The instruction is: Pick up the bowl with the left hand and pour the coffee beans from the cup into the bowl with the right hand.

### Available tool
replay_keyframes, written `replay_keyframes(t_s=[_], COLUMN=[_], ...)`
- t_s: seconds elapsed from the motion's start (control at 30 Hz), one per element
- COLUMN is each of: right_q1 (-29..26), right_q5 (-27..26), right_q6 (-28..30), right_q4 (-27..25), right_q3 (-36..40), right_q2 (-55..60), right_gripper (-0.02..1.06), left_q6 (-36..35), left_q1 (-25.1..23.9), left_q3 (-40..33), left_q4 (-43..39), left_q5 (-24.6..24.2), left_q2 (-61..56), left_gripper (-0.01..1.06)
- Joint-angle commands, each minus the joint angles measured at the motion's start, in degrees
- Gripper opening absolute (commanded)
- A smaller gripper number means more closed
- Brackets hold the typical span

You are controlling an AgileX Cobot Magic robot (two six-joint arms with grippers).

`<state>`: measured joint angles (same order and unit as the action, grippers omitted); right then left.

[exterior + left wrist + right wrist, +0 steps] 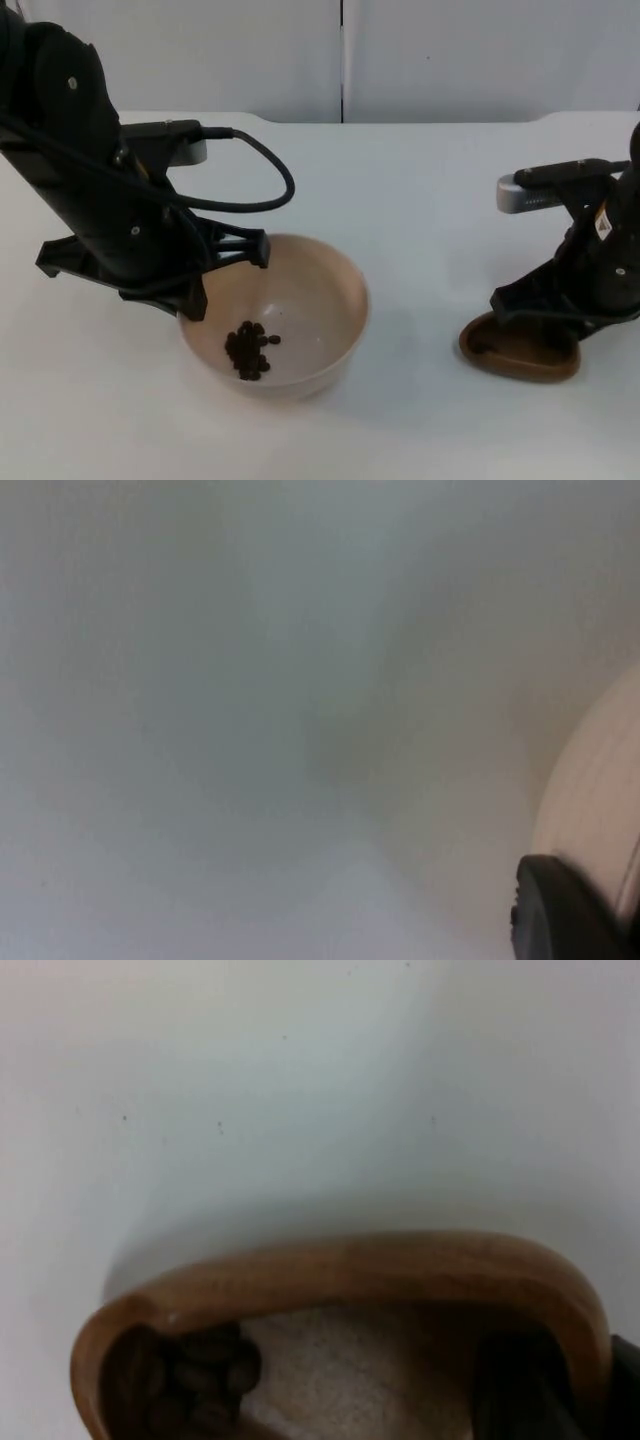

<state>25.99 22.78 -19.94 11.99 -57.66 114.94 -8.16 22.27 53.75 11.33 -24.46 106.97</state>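
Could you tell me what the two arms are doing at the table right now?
The left gripper sits at the rim of the beige bowl, which has a small pile of coffee beans in it. The right gripper is at the brown wooden cup on the table; its wrist view shows beans inside it.

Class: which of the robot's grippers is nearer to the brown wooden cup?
Right. The right gripper is at the cup, a finger inside its rim. The left gripper is across the table at the bowl.
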Motion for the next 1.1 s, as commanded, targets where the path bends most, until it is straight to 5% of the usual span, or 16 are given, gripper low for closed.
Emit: replay_keyframes(t_s=[0.0, 0.2, 0.27, 0.4, 0.57, 0.8, 1.07], right_q1=[-0.3, -0.3, -0.3, -0.3, -0.3, -0.3, -0.3], right_q5=[-0.1, -0.1, -0.1, -0.1, -0.2, -0.1, 1.3], right_q6=[-0.3, -0.6, -0.6, -1.1, -1.6, -3.4, -2.8], right_q4=[-0.1, -0.1, -0.1, -0.1, -0.1, -0.2, -0.1], right_q3=[0.2, 0.2, 0.2, 0.2, 0.2, 0.1, 0.1], right_q2=[0.7, 0.7, 0.7, 0.7, 0.7, 0.7, -3.2], right_gripper=[0.0, 0.0, 0.02, 0.16, 0.37, 0.71, 0.76], left_q6=[-0.3, -0.3, -0.3, -0.3, -0.3, -0.3, -0.3], left_q1=[0.3, 0.3, 0.3, 0.3, 0.3, 0.3, 0.3], left_q3=[0.2, 0.2, 0.2, 0.2, 0.2, 0.2, 0.2], left_q4=[-0.4, -0.4, -0.4, -0.4, -0.4, -0.4, -0.7], left_q5=[0.4, 0.3, 0.3, 0.3, 0.2, 0.2, 0.3], left_q2=[-0.1, -0.1, -0.1, -0.1, -0.1, -0.5, -4.4], left_gripper=[0.0, 0.04, 0.14, 0.49, 0.71, 0.75, 0.75])
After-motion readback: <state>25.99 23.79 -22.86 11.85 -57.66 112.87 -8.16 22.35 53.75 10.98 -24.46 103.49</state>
